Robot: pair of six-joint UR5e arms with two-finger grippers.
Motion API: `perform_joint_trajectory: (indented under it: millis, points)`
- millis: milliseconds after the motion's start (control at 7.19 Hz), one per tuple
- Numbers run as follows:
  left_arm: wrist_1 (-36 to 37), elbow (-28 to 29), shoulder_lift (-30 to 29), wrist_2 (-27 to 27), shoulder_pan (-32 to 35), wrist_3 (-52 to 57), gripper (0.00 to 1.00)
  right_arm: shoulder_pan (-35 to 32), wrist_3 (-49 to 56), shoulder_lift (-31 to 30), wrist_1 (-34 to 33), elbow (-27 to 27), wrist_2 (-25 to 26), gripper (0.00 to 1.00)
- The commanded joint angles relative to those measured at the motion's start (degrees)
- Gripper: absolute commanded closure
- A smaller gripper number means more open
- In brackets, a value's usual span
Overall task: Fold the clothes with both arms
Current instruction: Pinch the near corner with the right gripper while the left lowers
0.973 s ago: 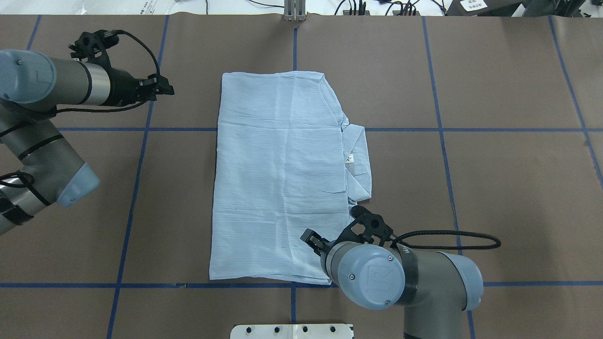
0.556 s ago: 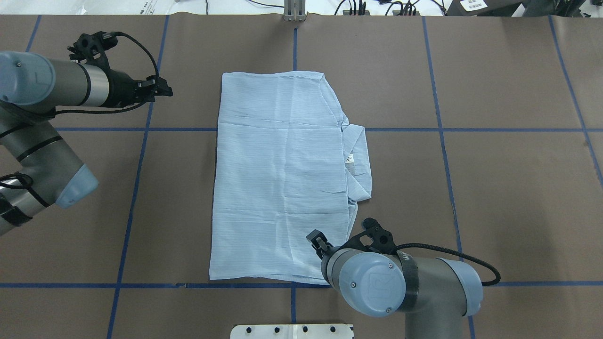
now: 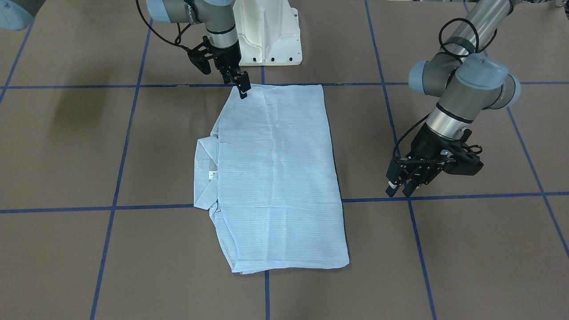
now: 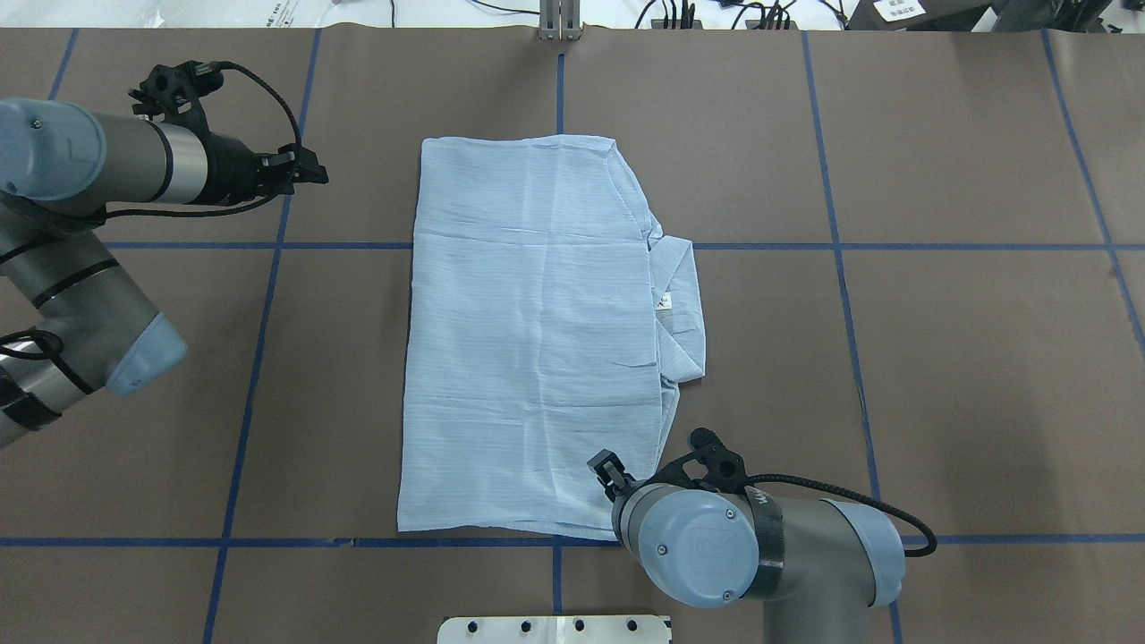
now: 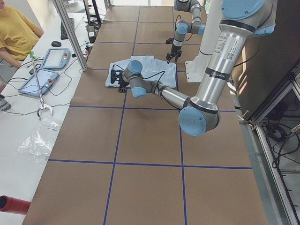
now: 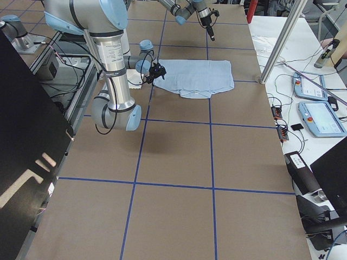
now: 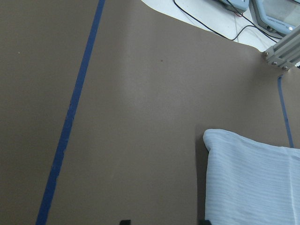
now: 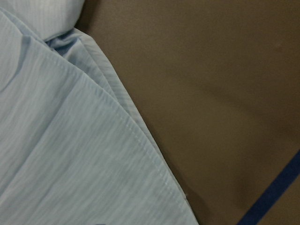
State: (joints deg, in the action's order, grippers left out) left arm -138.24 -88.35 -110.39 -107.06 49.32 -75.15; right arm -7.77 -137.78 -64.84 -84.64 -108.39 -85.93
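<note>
Two of a kind. At 3 o'clock in the front-facing view, the left silver-grey tubular robot arm [image 3: 449, 106]: capped pale blue at the joints, tipped with the left black two-finger end effector [image 3: 398, 191], dark pads on its fingertips. At 11 o'clock, the right silver-grey tubular robot arm [image 3: 221, 22] with the right black two-finger end effector [image 3: 243, 91]. Overhead at 5 o'clock: round pale blue joint cap [image 4: 702, 546], small screws, embossed mark, black band with white lettering, black braided cable [image 4: 841, 487]. Mounted on a white pedestal base [image 3: 266, 35].
</note>
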Motion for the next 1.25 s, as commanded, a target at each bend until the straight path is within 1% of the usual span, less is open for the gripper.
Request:
perform_joint_trajectory:
  millis: [0, 278, 417, 556, 695, 834, 973, 1112]
  points:
    - [-0.01, 0.02, 0.00, 0.01, -0.02, 0.00, 0.42, 0.39, 0.14, -0.03, 0.01, 0.29, -0.12, 0.08]
    - [-0.01, 0.02, 0.00, 0.01, -0.02, 0.00, 0.42, 0.48, 0.23, 0.06, 0.01, 0.37, -0.21, 0.20]
    - [0.08, 0.02, 0.09, 0.01, -0.02, 0.00, 0.42, 0.56, 0.14, 0.15, 0.01, 0.38, -0.21, 0.22]
    - [0.08, 0.02, 0.00, 0.01, -0.02, 0.00, 0.42, 0.65, 0.14, 0.24, 0.01, 0.38, -0.12, 0.26]
    - [0.08, 0.02, 0.00, 0.01, 0.07, 0.00, 0.42, 0.65, 0.14, 0.15, -0.08, 0.46, -0.12, 0.39]
    - [-0.01, 0.02, 0.00, 0.01, 0.07, 0.00, 0.42, 0.57, 0.14, 0.32, 0.00, 0.55, -0.21, 0.82]
    - [0.08, -0.07, 0.00, 0.01, 0.07, 0.00, 0.42, 0.74, 0.23, 0.24, 0.01, 0.55, -0.21, 0.90]
    - [-0.01, -0.07, 0.00, 0.01, 0.07, 0.00, 0.42, 0.74, 0.31, 0.50, 0.01, 0.12, -0.21, 1.00]
